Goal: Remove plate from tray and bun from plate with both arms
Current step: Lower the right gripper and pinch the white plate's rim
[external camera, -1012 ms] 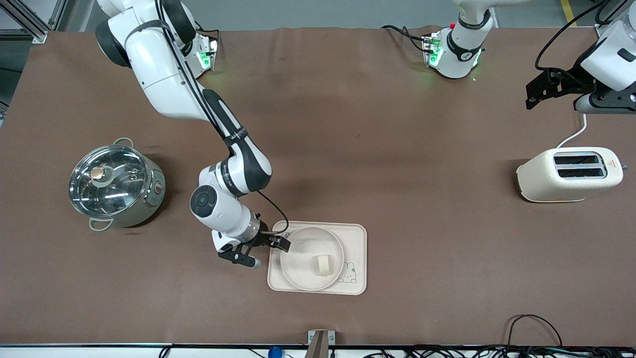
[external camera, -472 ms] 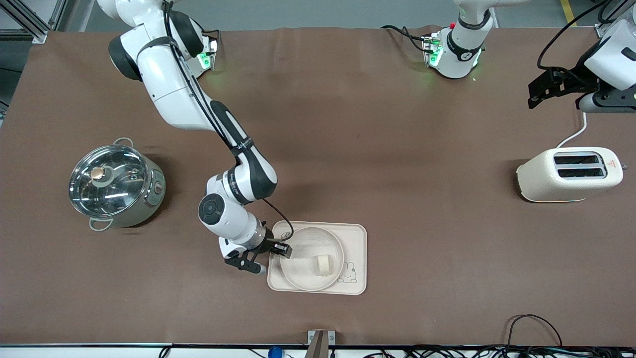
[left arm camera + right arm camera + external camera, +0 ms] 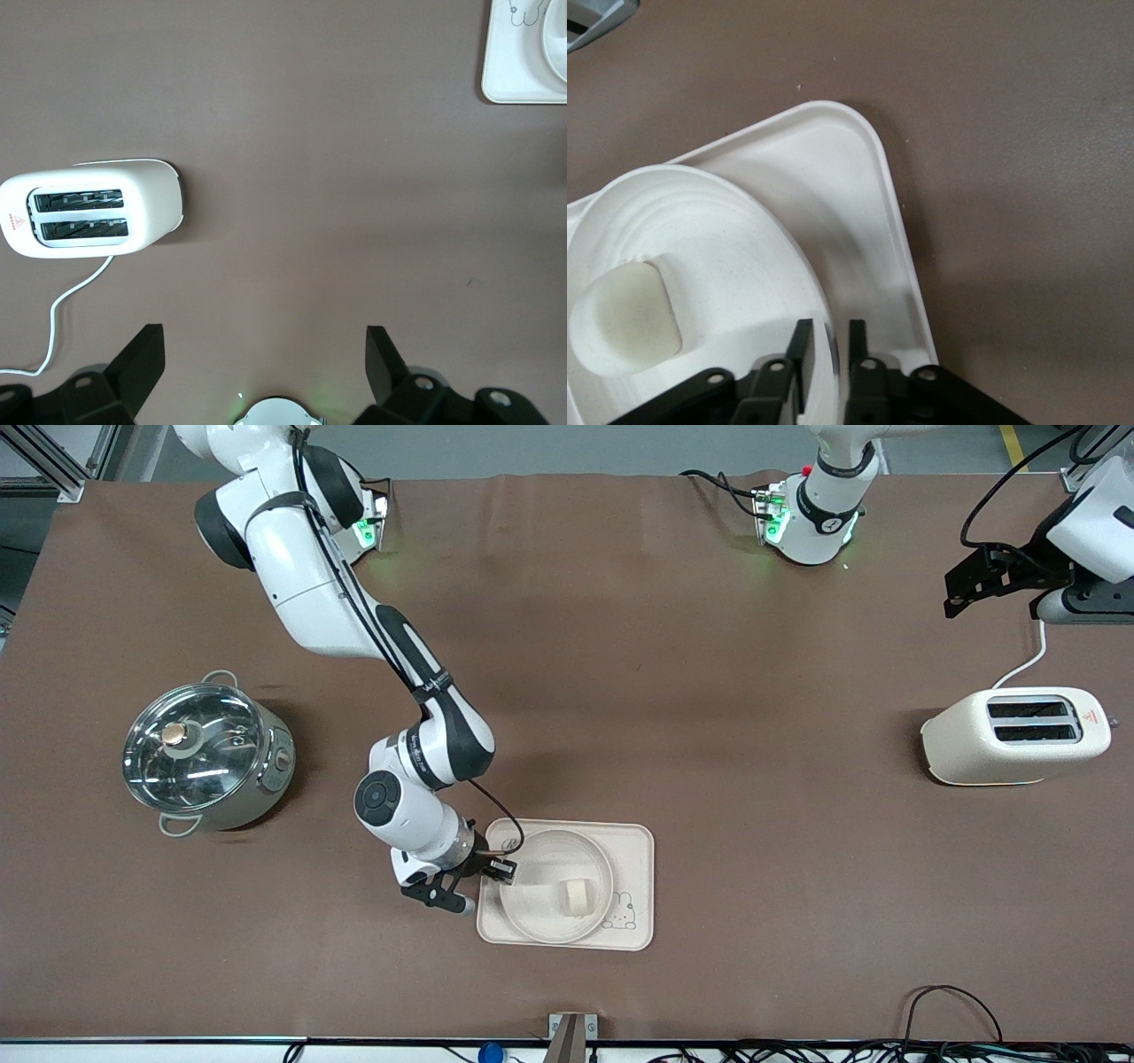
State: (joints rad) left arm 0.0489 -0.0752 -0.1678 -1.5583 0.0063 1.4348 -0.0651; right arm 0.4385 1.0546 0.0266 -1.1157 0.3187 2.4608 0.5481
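The round cream plate lies on the rectangular tray, with the small pale bun on it. My right gripper is down at the plate's rim on the side toward the right arm's end of the table. In the right wrist view its fingers are closing on the plate's rim, one inside and one outside, beside the bun and over the tray. My left gripper waits open and empty, high over the left arm's end of the table.
A cream toaster with a white cord stands at the left arm's end, and it also shows in the left wrist view. A steel pot with a glass lid stands at the right arm's end. A tray corner shows in the left wrist view.
My right gripper has moved in from beside the tray to the plate's rim, and its fingers are closing round it. The left arm has drifted slightly. Plate and bun have not moved.
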